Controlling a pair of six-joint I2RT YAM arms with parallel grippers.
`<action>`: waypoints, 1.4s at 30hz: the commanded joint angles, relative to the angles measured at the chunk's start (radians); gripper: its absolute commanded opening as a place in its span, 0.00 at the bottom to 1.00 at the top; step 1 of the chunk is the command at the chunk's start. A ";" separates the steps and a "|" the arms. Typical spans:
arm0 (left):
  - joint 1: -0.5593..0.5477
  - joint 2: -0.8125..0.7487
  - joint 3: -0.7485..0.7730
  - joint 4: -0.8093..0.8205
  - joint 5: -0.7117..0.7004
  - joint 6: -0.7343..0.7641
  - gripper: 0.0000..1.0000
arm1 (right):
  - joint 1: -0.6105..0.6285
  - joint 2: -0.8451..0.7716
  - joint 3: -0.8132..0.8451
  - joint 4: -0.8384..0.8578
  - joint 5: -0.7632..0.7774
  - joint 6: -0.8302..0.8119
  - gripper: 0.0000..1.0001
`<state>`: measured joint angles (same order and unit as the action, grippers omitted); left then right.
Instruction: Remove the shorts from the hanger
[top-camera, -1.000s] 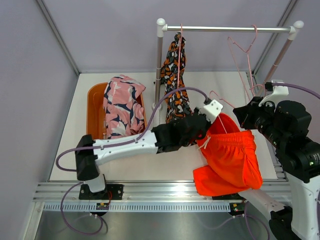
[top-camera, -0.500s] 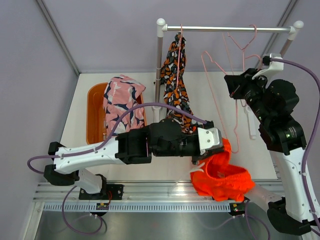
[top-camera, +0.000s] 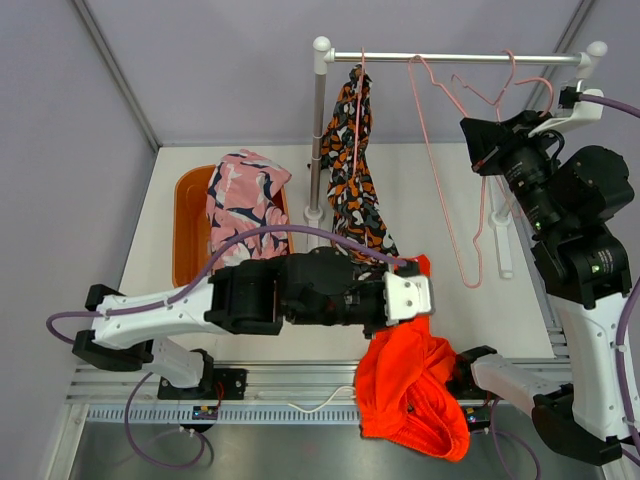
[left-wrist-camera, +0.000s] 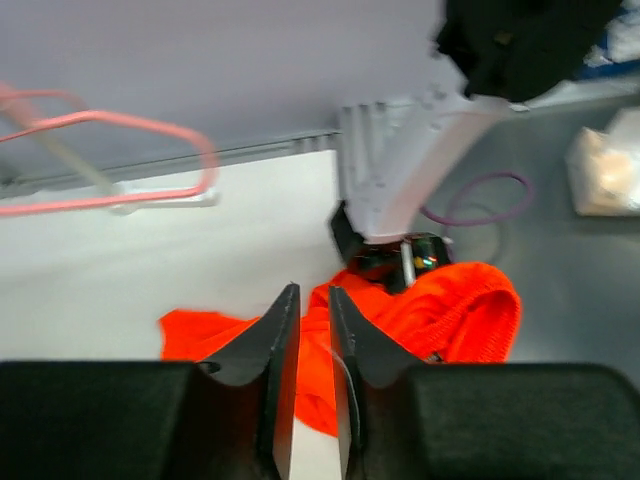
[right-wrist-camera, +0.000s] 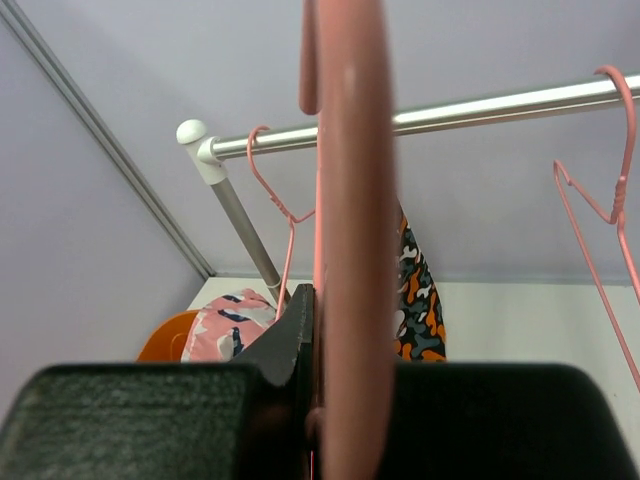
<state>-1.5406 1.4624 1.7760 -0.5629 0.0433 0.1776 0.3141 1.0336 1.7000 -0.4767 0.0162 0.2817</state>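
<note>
The plain orange shorts (top-camera: 408, 392) lie on the table, over its near edge, free of any hanger. In the left wrist view my left gripper (left-wrist-camera: 308, 292) is slightly open above the orange shorts (left-wrist-camera: 450, 310). My right gripper (top-camera: 482, 150) is raised beside the rail and shut on an empty pink wire hanger (top-camera: 438, 170) whose hook is up at the rail. In the right wrist view the hanger (right-wrist-camera: 350, 200) fills my right gripper (right-wrist-camera: 335, 295). The black patterned shorts (top-camera: 350, 160) hang on the rail. The pink shorts (top-camera: 245, 205) lie in the orange basket (top-camera: 185, 230).
The clothes rack has a silver rail (top-camera: 450, 58) on white posts at the back. Another empty pink hanger (top-camera: 510, 82) hangs at the rail's right end. The orange basket stands at the left. The aluminium frame (top-camera: 300, 385) runs along the near edge.
My left gripper pulled the orange shorts off the hanger, toward the near edge. My right gripper lifted the emptied hanger up to the rail.
</note>
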 joint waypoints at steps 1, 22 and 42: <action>0.004 -0.036 0.007 -0.024 -0.308 -0.019 0.24 | 0.005 -0.006 0.035 -0.046 0.019 -0.024 0.00; -0.033 0.090 -0.575 0.227 -0.053 -0.546 0.99 | 0.006 -0.049 -0.008 -0.174 0.093 -0.070 0.00; -0.113 0.360 -0.383 -0.044 -0.414 -0.650 0.49 | 0.005 -0.070 -0.071 -0.175 0.110 -0.088 0.00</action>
<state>-1.6512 1.8240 1.3121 -0.5003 -0.1970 -0.4587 0.3141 0.9749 1.6299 -0.6788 0.1131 0.2123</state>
